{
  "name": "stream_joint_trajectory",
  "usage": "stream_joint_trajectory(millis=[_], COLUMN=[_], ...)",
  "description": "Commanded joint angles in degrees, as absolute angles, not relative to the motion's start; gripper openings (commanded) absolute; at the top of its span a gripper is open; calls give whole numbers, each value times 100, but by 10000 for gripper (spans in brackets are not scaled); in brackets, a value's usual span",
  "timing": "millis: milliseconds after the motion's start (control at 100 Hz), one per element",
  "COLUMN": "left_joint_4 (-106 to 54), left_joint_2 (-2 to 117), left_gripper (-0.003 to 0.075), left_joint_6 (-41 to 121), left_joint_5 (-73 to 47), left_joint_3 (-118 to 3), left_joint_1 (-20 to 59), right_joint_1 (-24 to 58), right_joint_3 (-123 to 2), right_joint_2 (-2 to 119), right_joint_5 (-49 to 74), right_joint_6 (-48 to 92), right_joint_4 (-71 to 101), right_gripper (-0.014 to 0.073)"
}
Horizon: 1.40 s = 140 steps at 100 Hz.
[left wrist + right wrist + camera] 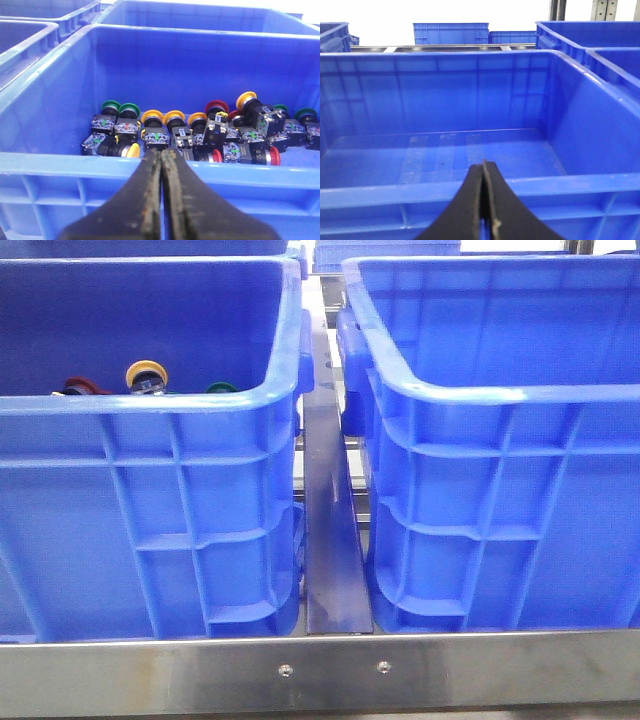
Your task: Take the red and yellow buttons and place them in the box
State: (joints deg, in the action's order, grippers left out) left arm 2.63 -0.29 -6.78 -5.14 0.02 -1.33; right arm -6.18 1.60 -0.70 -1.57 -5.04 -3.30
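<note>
Several red-capped buttons and yellow-capped buttons lie jumbled on the floor of the left blue crate. From the front, one red cap and one yellow cap peek over that crate's near rim. The box is the blue crate on the right, and its floor is bare. My left gripper is shut with nothing in it, just outside the button crate's near rim. My right gripper is shut and empty before the box's near rim. Neither gripper shows in the front view.
Green-capped buttons lie among the red and yellow ones. A metal rail runs between the two crates, and a steel edge crosses in front of them. More blue crates stand behind.
</note>
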Motion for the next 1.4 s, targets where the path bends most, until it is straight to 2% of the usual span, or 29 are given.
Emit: stream_joint_trajectory(millis=[0,430,630,850,1190,1290,1390], left_joint_4=[236,236,236,236,236,205,106], left_joint_2=[-203,-203,20,1096,2715,3146,3559], left_gripper=[-20,-20,-20,-20,-14,75,285], left_joint_6=[-708,-708,-708,-583,-581,-569,-513], left_joint_5=[-41,121,-1409,-2892,-3140,-3194,-3296], left_joint_3=[110,-243,-1537,-2828,-3989,-4243,-4492], left_joint_1=[-93,-103,-103,-103,-103,-103,-103], right_joint_1=[-654,-654,-654,-654,-654,-654,-654], right_joint_3=[191,191,191,191,191,191,191], right_joint_2=[-174,-174,-174,-174,-174,-174,-174], right_joint_5=[-581,-581,-581,-581,-581,-581,-581], right_joint_6=[-519,-519,-519,-519,-519,-519,-519], right_joint_4=[-410,-410,-410,-410,-410,-410,-410], right_gripper=[-68,-68,-68,-68,-68,-68,-68])
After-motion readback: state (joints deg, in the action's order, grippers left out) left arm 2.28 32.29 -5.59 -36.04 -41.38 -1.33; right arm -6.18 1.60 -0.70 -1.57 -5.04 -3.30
